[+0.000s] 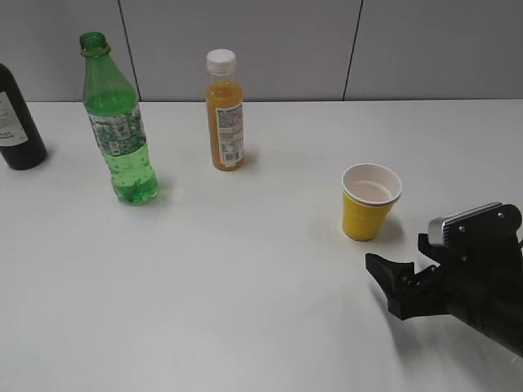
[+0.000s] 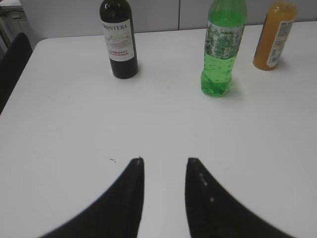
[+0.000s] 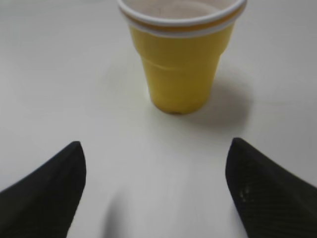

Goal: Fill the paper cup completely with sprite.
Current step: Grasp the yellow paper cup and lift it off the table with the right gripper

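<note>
The yellow paper cup [image 1: 369,204] stands upright on the white table, right of centre, and looks empty; in the right wrist view it [image 3: 181,64] is straight ahead of the jaws. My right gripper [image 1: 400,278] [image 3: 156,153] is open and empty, low over the table just in front of the cup, not touching it. The green sprite bottle [image 1: 118,122] [image 2: 223,47] stands capped at the back left, with liquid in its lower half. My left gripper [image 2: 165,161] is open and empty, well short of the bottle; it is out of the exterior view.
An orange juice bottle [image 1: 224,110] [image 2: 273,34] with a white cap stands at the back centre. A dark bottle [image 1: 16,122] [image 2: 118,39] with a white label stands at the far left. A grey wall runs behind the table [image 1: 245,269].
</note>
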